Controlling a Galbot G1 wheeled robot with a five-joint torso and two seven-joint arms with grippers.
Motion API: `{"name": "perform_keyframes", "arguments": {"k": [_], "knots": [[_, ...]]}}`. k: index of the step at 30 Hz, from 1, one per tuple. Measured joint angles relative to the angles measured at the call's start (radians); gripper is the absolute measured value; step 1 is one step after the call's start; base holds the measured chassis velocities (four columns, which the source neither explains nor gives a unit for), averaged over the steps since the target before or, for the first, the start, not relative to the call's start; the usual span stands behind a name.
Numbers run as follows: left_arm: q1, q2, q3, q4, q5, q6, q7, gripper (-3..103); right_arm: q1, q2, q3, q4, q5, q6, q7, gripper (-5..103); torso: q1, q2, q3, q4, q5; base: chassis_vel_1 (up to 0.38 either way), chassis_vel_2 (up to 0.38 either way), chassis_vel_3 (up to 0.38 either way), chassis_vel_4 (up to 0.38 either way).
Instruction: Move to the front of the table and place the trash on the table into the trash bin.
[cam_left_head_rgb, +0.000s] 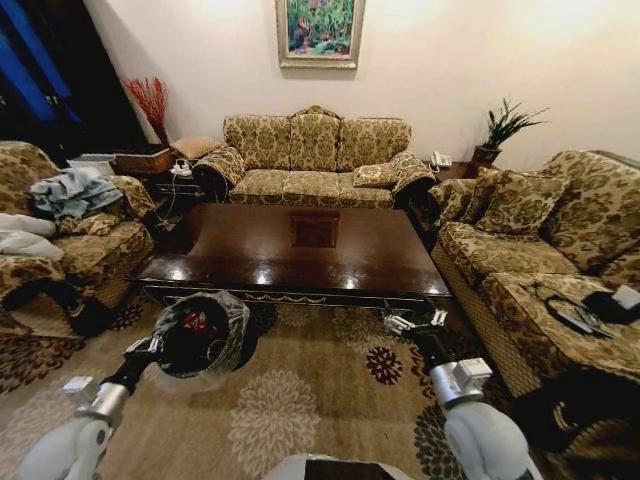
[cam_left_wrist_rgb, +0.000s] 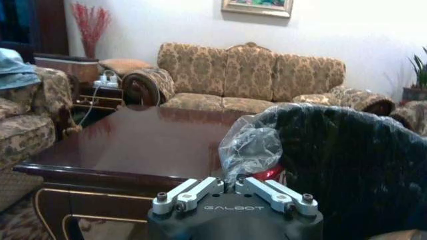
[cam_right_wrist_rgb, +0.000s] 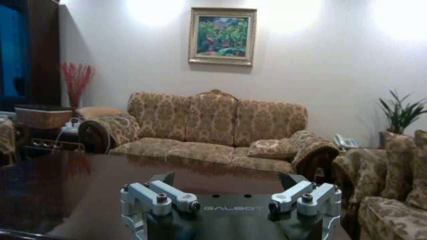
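I log the table (cam_left_head_rgb: 300, 250) as glossy dark brown with gold scroll trim along its front edge and a square inlay panel near the far edge. The trash bin (cam_left_head_rgb: 200, 335) is black, lined with clear crinkly plastic; something red (cam_left_head_rgb: 197, 322) shows inside. The sofas (cam_left_head_rgb: 315, 160) carry a tan-and-gold floral pattern. The rug (cam_left_head_rgb: 300, 400) is beige with cream and maroon flowers.

The glossy dark brown table (cam_left_head_rgb: 300, 250) stands just ahead of the right hand (cam_left_head_rgb: 416, 322), its top showing nothing but light reflections and a square inlay panel (cam_left_head_rgb: 315, 230) farther out. Above the patterned carpet (cam_left_head_rgb: 300, 400) in front, the trash bin (cam_left_head_rgb: 200, 335) hangs by its rim from the left hand (cam_left_head_rgb: 150, 347).
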Motion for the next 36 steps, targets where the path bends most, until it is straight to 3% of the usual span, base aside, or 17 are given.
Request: {"name": "perform_keyframes", "arguments": {"k": [13, 20, 31, 36], "knots": [[0.019, -0.058, -0.051, -0.122, -0.024, 0.041, -0.025, 3, 0.038, 0.053, 0.026, -0.033, 0.059, -0.006, -0.011, 100, -0.027, -0.058, -0.031, 0.0007, 0.0003, 0.0, 0.0, 0.0, 0.0], [0.056, -0.093, -0.09, -0.16, -0.007, 0.064, -0.033, 3, 0.032, -0.016, 0.005, -0.035, 0.069, 0.004, 0.0, 100, -0.044, -0.099, -0.054, 0.0004, 0.0006, 0.0, 0.0, 0.0, 0.0], [0.084, -0.202, -0.079, -0.244, 0.015, 0.078, -0.047, 3, 0.028, -0.064, 0.015, -0.084, 0.103, 0.035, 0.002, 100, -0.072, -0.159, -0.087, 0.0002, 0.0003, 0.0, 0.0, 0.0, 0.0], [0.079, -0.209, -0.057, -0.228, 0.058, 0.078, -0.05, 3, 0.057, -0.068, 0.003, -0.098, 0.11, 0.035, 0.0, 100, -0.083, -0.184, -0.101, 0.0002, 0.0, 0.0, 0.0, 0.0, 0.0]]}}
